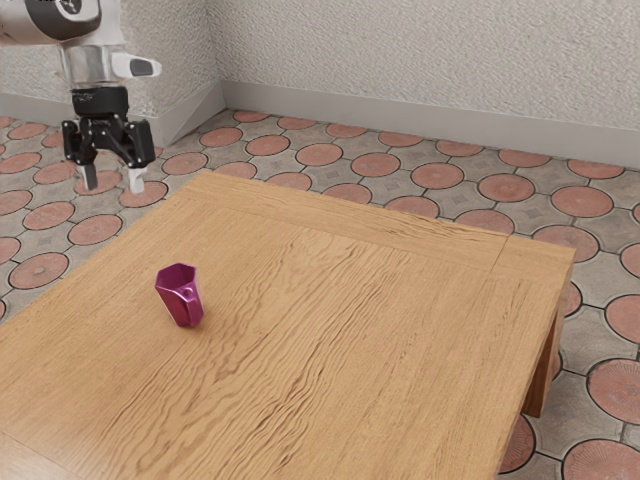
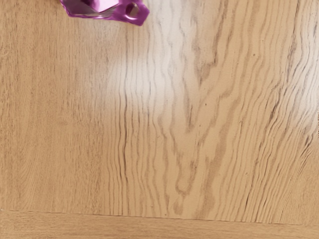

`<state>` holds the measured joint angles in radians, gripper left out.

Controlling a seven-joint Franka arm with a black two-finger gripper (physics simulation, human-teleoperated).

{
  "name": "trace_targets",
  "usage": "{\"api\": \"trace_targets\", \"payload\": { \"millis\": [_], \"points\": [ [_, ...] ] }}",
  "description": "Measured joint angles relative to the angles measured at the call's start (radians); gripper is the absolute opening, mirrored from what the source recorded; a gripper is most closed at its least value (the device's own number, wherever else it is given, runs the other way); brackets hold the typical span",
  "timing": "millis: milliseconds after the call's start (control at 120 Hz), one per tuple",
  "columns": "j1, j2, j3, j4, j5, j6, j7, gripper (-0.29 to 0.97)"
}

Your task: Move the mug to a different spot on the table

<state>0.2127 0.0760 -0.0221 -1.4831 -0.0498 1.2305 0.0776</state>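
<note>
this looks like the first step, the reach: the purple mug (image 1: 180,294) sits on the counter (image 1: 350,300), the end effector (image 1: 111,182) hangs open and empty high above the counter's edge, and next it must come down around the mug.

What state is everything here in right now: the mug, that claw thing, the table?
mug: standing mouth up, not held.
gripper: open, empty, raised and apart from the mug.
table: level, with the mug resting on it.
</note>
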Motion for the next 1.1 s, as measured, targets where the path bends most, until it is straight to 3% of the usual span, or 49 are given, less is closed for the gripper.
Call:
{"api": "trace_targets", "payload": {
  "millis": [167, 433, 533, 725, 967, 1100],
  "points": [
    [-0.076, -0.029, 0.002, -0.053, 0.012, 0.198, 0.012, 0.66],
    [-0.146, -0.059, 0.005, -0.278, -0.027, 0.332, -0.106, 0.65],
    [-0.165, -0.156, -0.001, -0.478, -0.046, 0.430, -0.158, 0.65],
    [0.016, -0.203, -0.214, -0.769, -0.090, 0.784, -0.257, 0.65],
    [0.029, -0.056, -0.236, -0.840, -0.089, 1.202, -0.465, 0.65],
    [0.027, -0.012, -0.233, -0.841, -0.002, 1.308, -0.594, 0.65]
  ]
}}
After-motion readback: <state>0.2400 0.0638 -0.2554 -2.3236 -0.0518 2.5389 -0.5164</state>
